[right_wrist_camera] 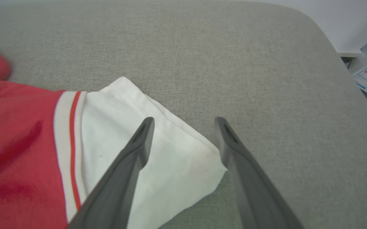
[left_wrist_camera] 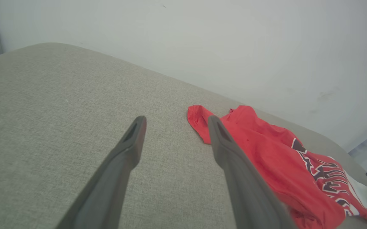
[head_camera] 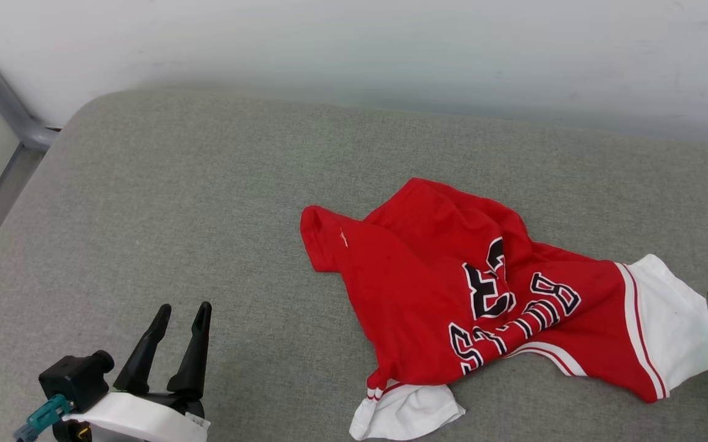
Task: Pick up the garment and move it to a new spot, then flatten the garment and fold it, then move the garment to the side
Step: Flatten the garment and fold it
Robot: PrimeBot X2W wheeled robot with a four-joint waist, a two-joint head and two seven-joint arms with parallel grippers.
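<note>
The garment (head_camera: 433, 276) lies on the grey cushion (head_camera: 175, 196), in its right half and closer to the near edge than to the far edge by the wall (head_camera: 390, 49). It is not flat. The red body is bunched in soft ridges, and the black letters and the number are bent over a fold, so they cannot be read straight. One white sleeve (head_camera: 667, 319) points to the right edge of the cushion. The other sleeve (head_camera: 403, 412) is tucked near the near edge, partly under the red cloth.

The right gripper (right_wrist_camera: 183, 122) has its jaws wide apart over the tip of the right-hand sleeve. One finger is above the white cloth and one is above the bare cushion, and nothing is held between them. The left gripper (head_camera: 184, 310) is near the near left part of the cushion, well apart from the garment, also with the jaws fully apart and empty.

In my judgement the task is at an early stage. Whether this spot is already the new one, I cannot tell. The flattening is not done, no fold is made, and the move to the side is also left.
</note>
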